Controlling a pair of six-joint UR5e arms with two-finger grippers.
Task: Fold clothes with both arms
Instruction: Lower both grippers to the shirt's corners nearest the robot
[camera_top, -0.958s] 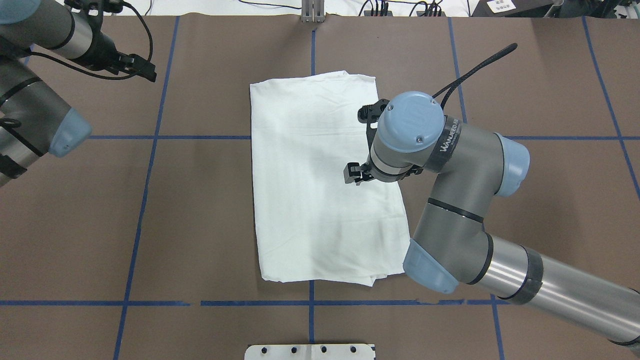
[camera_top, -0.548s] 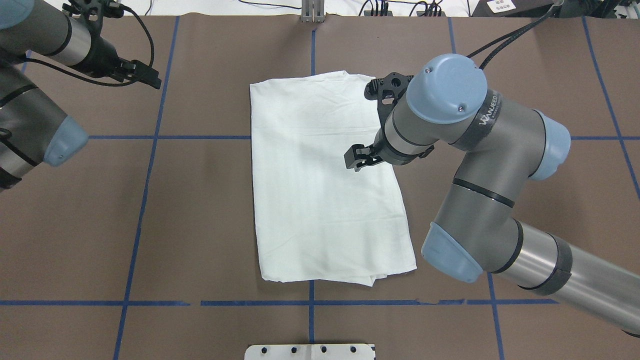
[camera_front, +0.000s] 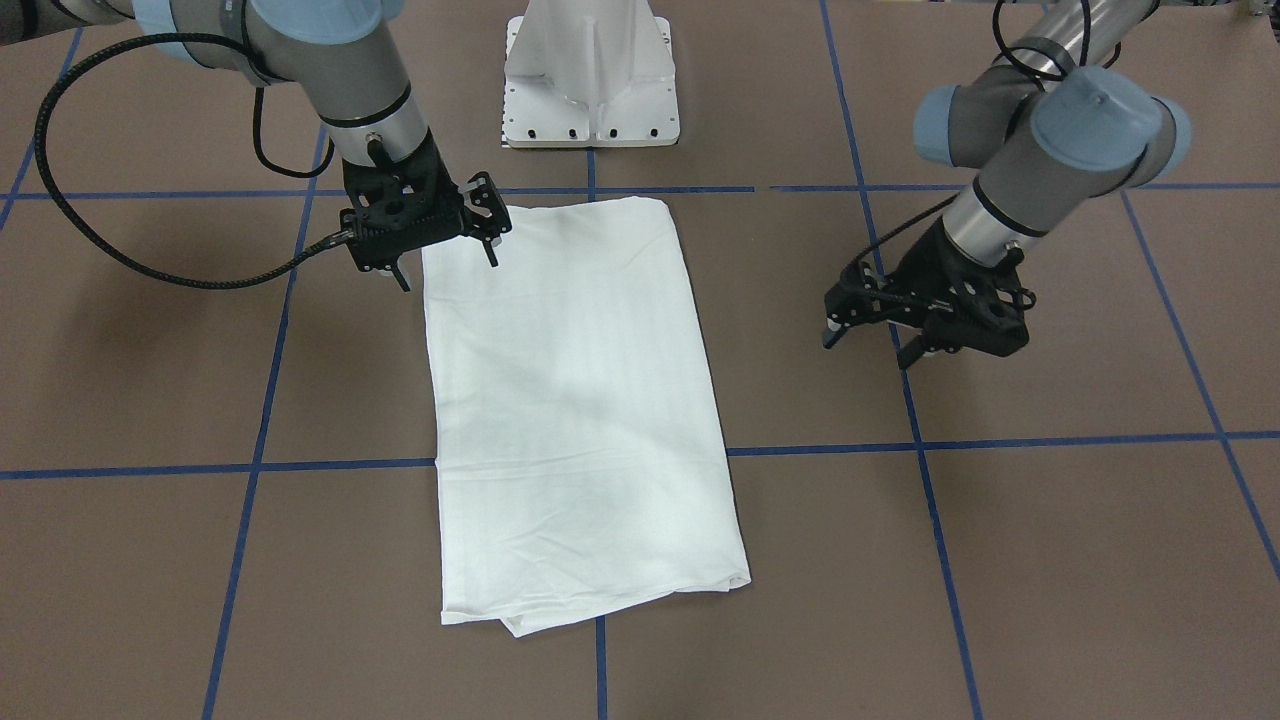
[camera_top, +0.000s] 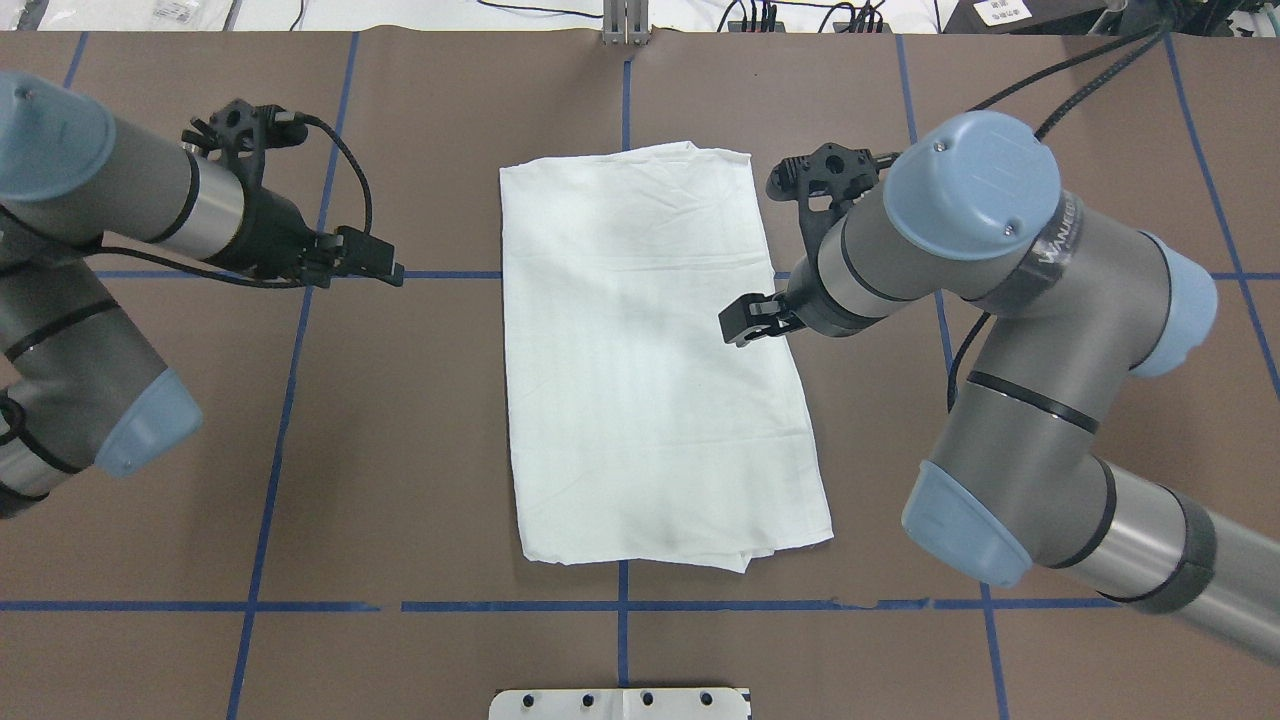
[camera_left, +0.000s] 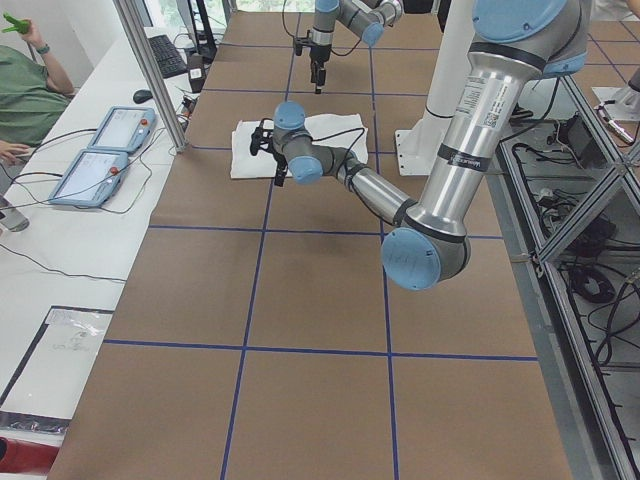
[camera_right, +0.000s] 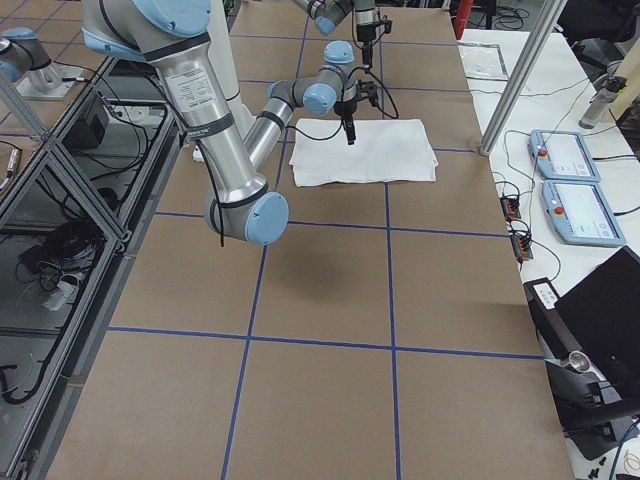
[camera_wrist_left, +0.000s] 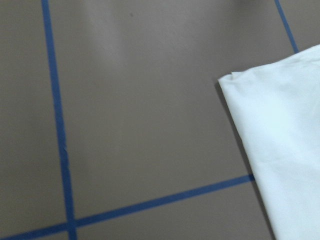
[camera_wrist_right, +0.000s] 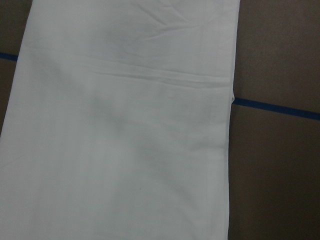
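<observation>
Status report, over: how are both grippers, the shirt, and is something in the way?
Left gripper open, empty, beside shirt. Right gripper open, empty, above shirt's edge. Shirt lies flat, folded to a rectangle. Pedestal stands apart; no obstruction seen.

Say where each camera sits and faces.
Front-facing: across the table, facing the pedestal; left arm, right arm, T-shirt.
Overhead: behind the pedestal, looking down; both arms.
Exterior left: table's left end; left arm nearest.
Exterior right: right end; right arm nearest.
Left wrist: down on T-shirt corner; no arm.
Right wrist: down on T-shirt; no arm.
Shared: both wrist views show T-shirt edge.
</observation>
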